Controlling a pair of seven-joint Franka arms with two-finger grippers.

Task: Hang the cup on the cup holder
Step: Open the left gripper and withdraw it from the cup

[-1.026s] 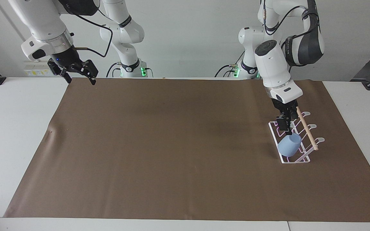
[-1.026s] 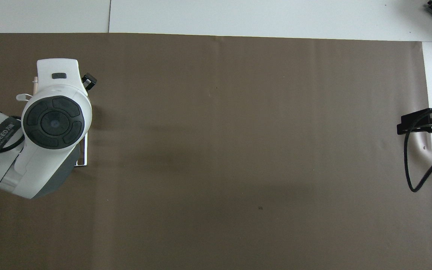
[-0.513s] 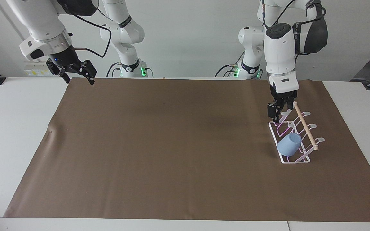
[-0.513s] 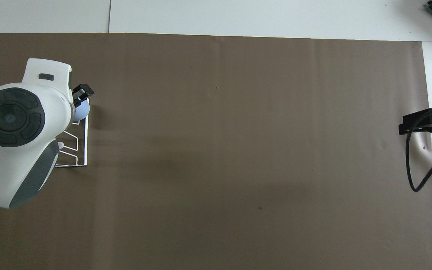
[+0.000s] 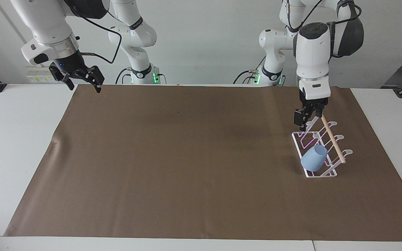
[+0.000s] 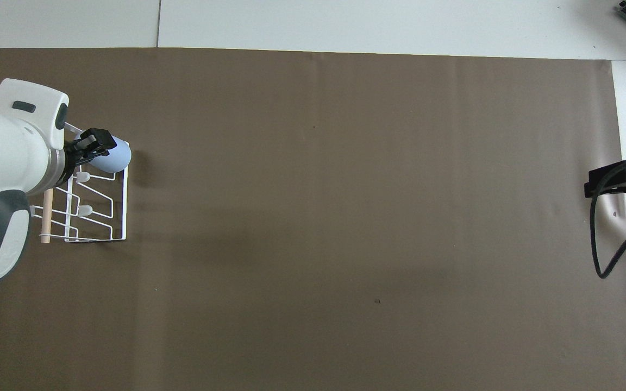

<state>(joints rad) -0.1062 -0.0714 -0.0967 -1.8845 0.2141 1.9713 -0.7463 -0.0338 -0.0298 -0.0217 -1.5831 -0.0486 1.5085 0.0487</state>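
Note:
The pale blue cup (image 5: 314, 157) hangs tilted on a prong of the white wire cup holder (image 5: 328, 171), at the holder's end farther from the robots; the cup also shows in the overhead view (image 6: 121, 156). The holder's wooden dowel (image 5: 332, 140) runs along its top. The holder (image 6: 118, 217) stands toward the left arm's end of the table. My left gripper (image 5: 308, 120) is open and empty, raised over the holder's end farther from the robots, apart from the cup. In the overhead view the left gripper (image 6: 93, 145) partly covers the cup. My right gripper (image 5: 85, 86) is open and empty.
A brown mat (image 5: 187, 160) covers most of the white table (image 5: 16, 139). The right arm waits in the air over the middle of the mat's edge at its own end; its gripper (image 6: 612, 183) shows at the overhead view's edge with a black cable (image 6: 595, 239).
My left gripper has risen and drawn back from the cup toward the robots. The cup stays on the holder. The right arm has barely moved.

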